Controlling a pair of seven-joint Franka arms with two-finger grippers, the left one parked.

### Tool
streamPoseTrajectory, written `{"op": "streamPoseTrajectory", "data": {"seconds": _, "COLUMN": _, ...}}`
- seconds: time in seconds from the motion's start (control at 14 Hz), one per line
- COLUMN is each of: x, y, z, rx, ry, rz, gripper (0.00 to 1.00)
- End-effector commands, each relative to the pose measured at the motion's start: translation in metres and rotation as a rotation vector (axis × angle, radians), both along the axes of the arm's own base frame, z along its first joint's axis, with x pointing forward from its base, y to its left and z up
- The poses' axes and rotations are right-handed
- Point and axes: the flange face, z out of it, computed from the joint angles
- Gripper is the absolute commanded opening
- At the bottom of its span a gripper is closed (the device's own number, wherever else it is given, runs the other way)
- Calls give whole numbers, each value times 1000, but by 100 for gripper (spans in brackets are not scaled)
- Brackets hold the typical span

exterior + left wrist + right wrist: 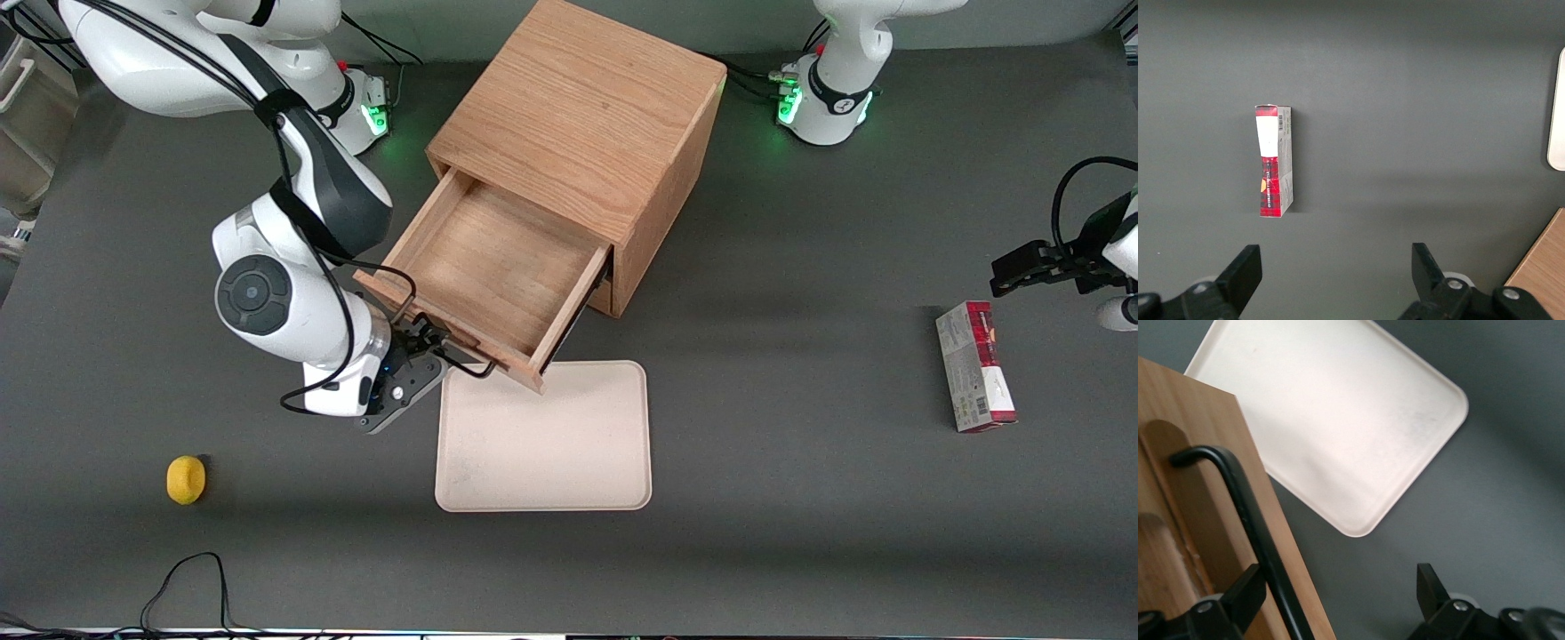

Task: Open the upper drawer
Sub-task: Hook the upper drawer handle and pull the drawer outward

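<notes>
Fingers of the right gripper (428,348) stood spread wide around the black wire handle (1251,520), whose long axis ran across the front of the upper drawer (498,267), which was pulled far out of the wooden cabinet (587,116) toward the cream tray (544,462).

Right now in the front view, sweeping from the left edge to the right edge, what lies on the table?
Yellow object → tool at the upper drawer's handle → beige tray → red and grey box.
</notes>
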Motion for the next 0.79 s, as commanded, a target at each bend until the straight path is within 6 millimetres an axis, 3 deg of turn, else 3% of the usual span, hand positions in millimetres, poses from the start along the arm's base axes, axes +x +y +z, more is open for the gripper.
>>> {"op": "streamPoseTrajectory", "data": {"seconds": 0.0, "x": 14, "y": -15, "z": 11, "rx": -18, "ry": -30, "rz": -6, "gripper": 100}}
{"op": "streamPoseTrajectory", "data": {"seconds": 0.14, "x": 15, "y": -17, "z": 16, "rx": -18, "ry": -39, "rz": -18, "gripper": 100}}
{"op": "streamPoseTrajectory", "data": {"seconds": 0.21, "x": 20, "y": -28, "z": 29, "rx": -28, "ry": -60, "rz": -46, "gripper": 100}}
{"op": "streamPoseTrajectory", "data": {"seconds": 0.43, "x": 30, "y": -89, "z": 75, "rx": -99, "ry": -111, "rz": -210, "gripper": 100}}
{"op": "streamPoseTrajectory", "data": {"seconds": 0.5, "x": 13, "y": -96, "z": 103, "rx": -120, "ry": -95, "rz": -257, "gripper": 100}}
{"op": "streamPoseTrajectory", "data": {"seconds": 0.71, "x": -25, "y": -113, "z": 142, "rx": -151, "ry": -2, "rz": -659, "gripper": 100}}
